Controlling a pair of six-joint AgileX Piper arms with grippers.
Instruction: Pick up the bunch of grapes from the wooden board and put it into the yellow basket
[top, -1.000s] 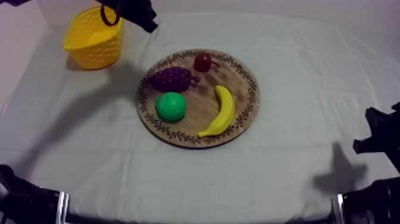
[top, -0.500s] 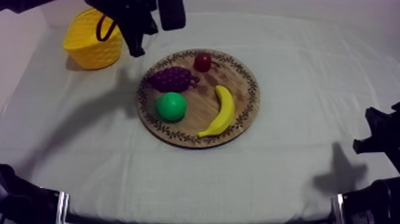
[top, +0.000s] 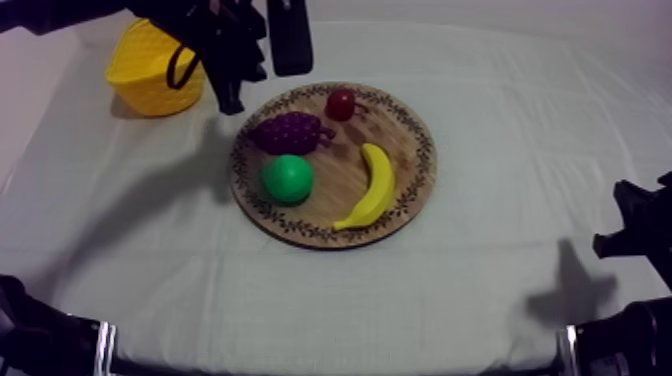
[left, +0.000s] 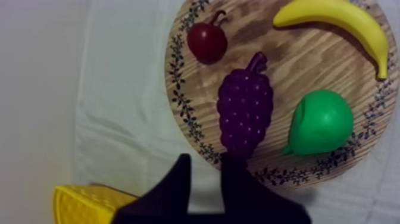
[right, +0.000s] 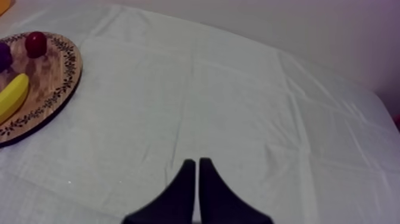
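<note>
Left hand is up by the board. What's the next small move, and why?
Probably ease the left hand forward and down over the bunch of grapes. Its fingers stand open with nothing between them, just short of the grapes' narrow end, and the grapes lie untouched on the wooden board.

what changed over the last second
The left tool, open, moved from by the yellow basket toward the wooden board, now near the bunch of grapes. Nothing grasped. Grapes, board, basket and the right tool stayed put.
</note>
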